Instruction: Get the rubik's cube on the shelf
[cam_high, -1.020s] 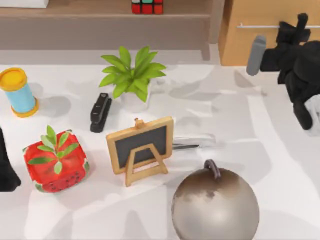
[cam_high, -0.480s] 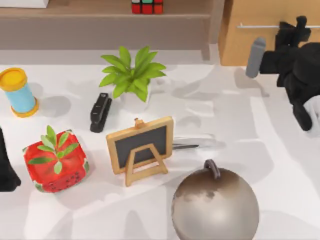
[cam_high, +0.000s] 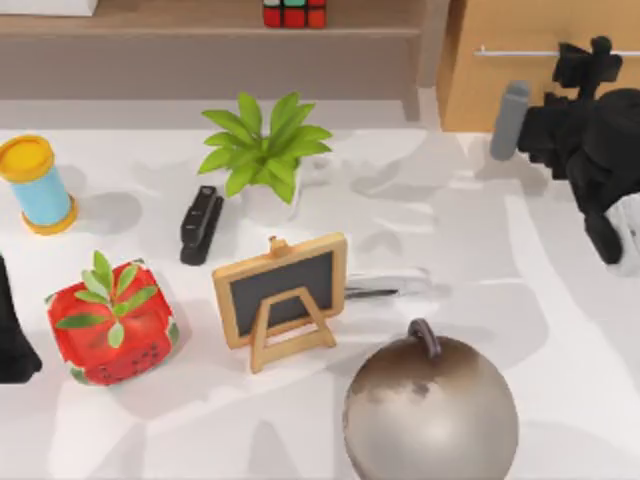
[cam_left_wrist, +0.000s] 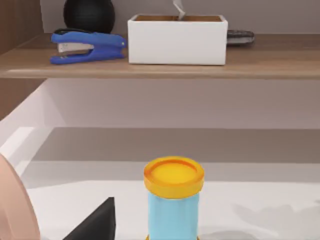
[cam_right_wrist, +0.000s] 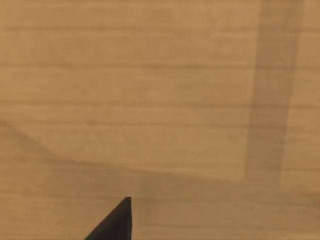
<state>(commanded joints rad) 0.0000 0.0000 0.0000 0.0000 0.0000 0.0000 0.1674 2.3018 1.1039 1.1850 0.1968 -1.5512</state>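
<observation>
Rubik's cube (cam_high: 294, 12) on the shelf (cam_high: 200, 40)

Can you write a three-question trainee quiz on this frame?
1. True or false: the cube sits on the shelf.
2. What stands nearest the plant? A) stapler B) spool C) ball
3. Fill in: the right gripper hangs in front of the ____.

Key: 1 true. 2 A. 3 cabinet.
</observation>
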